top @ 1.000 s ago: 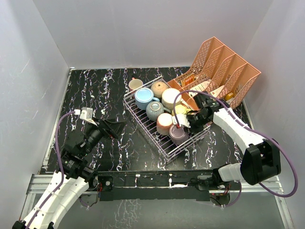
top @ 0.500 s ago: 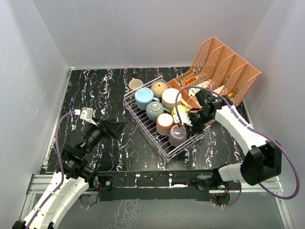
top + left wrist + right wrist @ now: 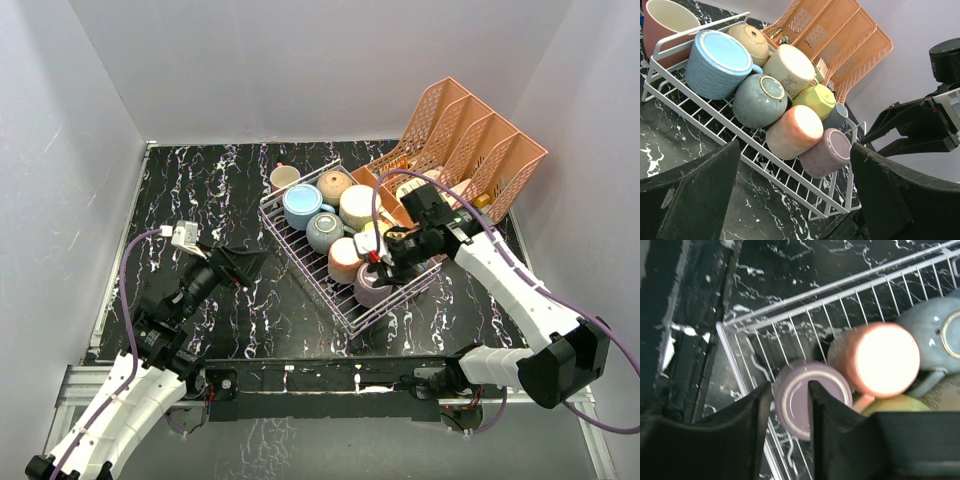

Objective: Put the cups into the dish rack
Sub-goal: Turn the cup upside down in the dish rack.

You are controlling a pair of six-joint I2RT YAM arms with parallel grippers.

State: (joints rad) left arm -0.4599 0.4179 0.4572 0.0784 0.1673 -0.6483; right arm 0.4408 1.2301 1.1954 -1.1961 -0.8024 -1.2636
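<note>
Left tool (image 3: 792, 160) spread wide; right tool (image 3: 789, 400) slightly parted.

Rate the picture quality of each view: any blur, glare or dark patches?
Top view: sharp and evenly lit, no glare on the rack. Left wrist view: cups crisp, but the near fingers are featureless black. Right wrist view: soft all over, and the pink cup has its base blown out to white.

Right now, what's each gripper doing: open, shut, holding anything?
Left gripper: open, holding nothing.
Right gripper: open, holding nothing, poised over the mauve cup.
</note>
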